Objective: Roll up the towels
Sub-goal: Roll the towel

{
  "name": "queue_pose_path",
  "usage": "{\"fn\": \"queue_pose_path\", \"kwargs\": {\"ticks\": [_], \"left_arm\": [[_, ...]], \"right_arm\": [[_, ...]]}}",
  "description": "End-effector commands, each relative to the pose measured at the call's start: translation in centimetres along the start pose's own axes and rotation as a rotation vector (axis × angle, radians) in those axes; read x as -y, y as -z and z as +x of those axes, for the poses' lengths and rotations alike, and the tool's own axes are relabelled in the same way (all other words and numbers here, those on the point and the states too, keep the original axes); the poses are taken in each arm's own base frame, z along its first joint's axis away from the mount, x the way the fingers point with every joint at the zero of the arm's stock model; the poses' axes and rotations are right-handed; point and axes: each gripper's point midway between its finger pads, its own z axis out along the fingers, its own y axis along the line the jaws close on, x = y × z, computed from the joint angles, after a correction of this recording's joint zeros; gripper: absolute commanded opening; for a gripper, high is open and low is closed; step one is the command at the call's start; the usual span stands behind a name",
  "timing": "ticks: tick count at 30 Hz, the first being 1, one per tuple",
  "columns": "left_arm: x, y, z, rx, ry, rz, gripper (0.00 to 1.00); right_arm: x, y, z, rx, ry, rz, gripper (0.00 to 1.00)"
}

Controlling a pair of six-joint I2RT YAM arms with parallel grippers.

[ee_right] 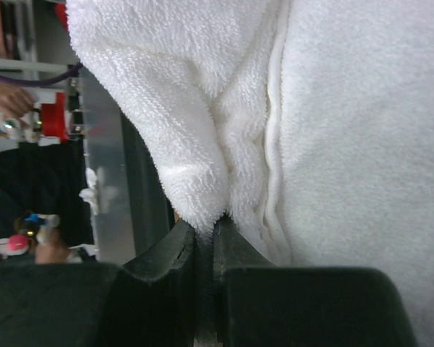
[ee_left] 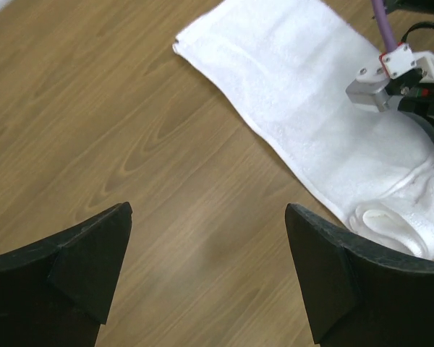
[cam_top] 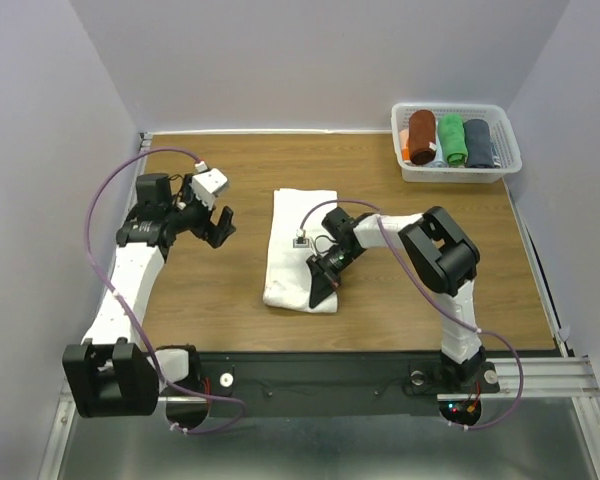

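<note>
The white towel (cam_top: 302,225) lies folded in a long strip on the wooden table, and its near end is curled into a small roll (ee_left: 390,224). My right gripper (cam_top: 320,287) sits at that near end. In the right wrist view it (ee_right: 206,224) is shut on a fold of the white towel (ee_right: 195,130). My left gripper (cam_top: 218,225) hovers open over bare wood left of the towel, with nothing between its fingers (ee_left: 208,210). The dark blue-grey towel (cam_top: 478,142) lies rolled in the basket at the back right.
A white plastic basket (cam_top: 455,175) at the back right corner also holds a rolled rust-brown towel (cam_top: 420,137) and a green one (cam_top: 451,140). Grey walls close in the table on the left, back and right.
</note>
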Motion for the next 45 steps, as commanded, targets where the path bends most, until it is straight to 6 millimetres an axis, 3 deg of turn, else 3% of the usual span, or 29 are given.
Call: {"fn": "queue_pose_path", "kwargs": {"ticks": [1,2,3,5,6,7,15,17,18,19,21,22,26,30,31,34,38,39,41,44,45], "left_arm": [[2.6,-0.8,1.4,-0.055,-0.181,0.079,0.99],[5.5,-1.5,2.8,-0.077,-0.278,0.148,0.99],[5.6,-0.7,2.4,-0.067,-0.441,0.094,0.99],[8.0,-0.7,3.4,-0.067,-0.577,0.114,0.99],[10.4,-0.7,4.5,-0.052,-0.653,0.163,0.92],[10.9,-0.7,4.9,-0.055,-0.716,0.162,0.91],[18.9,-2.2,6.8,-0.027,-0.932,0.363,0.94],[21.3,-3.5,8.1,-0.072,-0.979,0.408,0.88],[21.1,-4.0,8.7,-0.128,-0.979,0.361,0.85],[22.3,-4.4,9.1,-0.132,-0.985,0.394,0.81],[22.7,-5.6,9.9,-0.183,-1.017,0.388,0.73],[22.5,-6.3,9.3,-0.175,-1.013,0.345,0.71],[22.6,-7.5,10.7,-0.212,-1.057,0.326,0.66],[21.7,-8.1,13.4,-0.294,-1.079,0.295,0.62],[21.5,-8.5,13.1,-0.274,-1.077,0.265,0.62],[21.2,-8.4,14.7,-0.312,-1.085,0.275,0.58],[21.4,-7.8,16.9,-0.374,-1.063,0.328,0.35],[21.7,-7.7,17.1,-0.379,-1.042,0.342,0.19],[22.4,-6.9,18.2,-0.422,-1.005,0.416,0.1],[23.8,-6.2,18.2,-0.442,-0.92,0.508,0.01],[23.7,-6.5,17.5,-0.437,-0.894,0.506,0.0]], "right_arm": [[1.0,-0.1,0.7,-0.03,-0.116,-0.028,0.0],[1.1,-0.1,0.7,-0.032,-0.128,-0.032,0.0],[1.4,-0.1,0.6,-0.036,-0.146,-0.035,0.01],[1.6,-0.1,0.4,-0.038,-0.169,-0.038,0.0],[1.7,-0.1,0.3,-0.04,-0.187,-0.045,0.01],[2.1,-0.2,0.2,-0.04,-0.2,-0.048,0.01],[3.0,-0.5,0.6,-0.056,-0.319,-0.095,0.0],[3.4,-0.6,0.7,-0.059,-0.337,-0.103,0.01],[3.5,-0.6,0.8,-0.059,-0.345,-0.107,0.0],[3.5,-0.6,0.8,-0.061,-0.352,-0.108,0.0],[3.8,-0.5,1.0,-0.066,-0.369,-0.108,0.01],[3.9,-0.5,1.0,-0.065,-0.374,-0.111,0.01],[3.9,-0.4,0.9,-0.055,-0.395,-0.134,0.01],[4.0,-0.5,1.2,-0.065,-0.399,-0.135,0.0],[4.0,-0.4,1.2,-0.064,-0.401,-0.138,0.01],[3.9,-0.4,1.2,-0.064,-0.409,-0.148,0.01],[3.7,-0.2,0.9,-0.057,-0.4,-0.159,0.01],[3.6,0.1,0.7,-0.051,-0.397,-0.162,0.01],[3.5,0.5,0.2,-0.041,-0.389,-0.155,0.02],[3.4,2.3,-1.3,-0.003,-0.366,-0.122,0.15],[3.2,3.6,-2.4,0.031,-0.343,-0.106,0.28]]}}
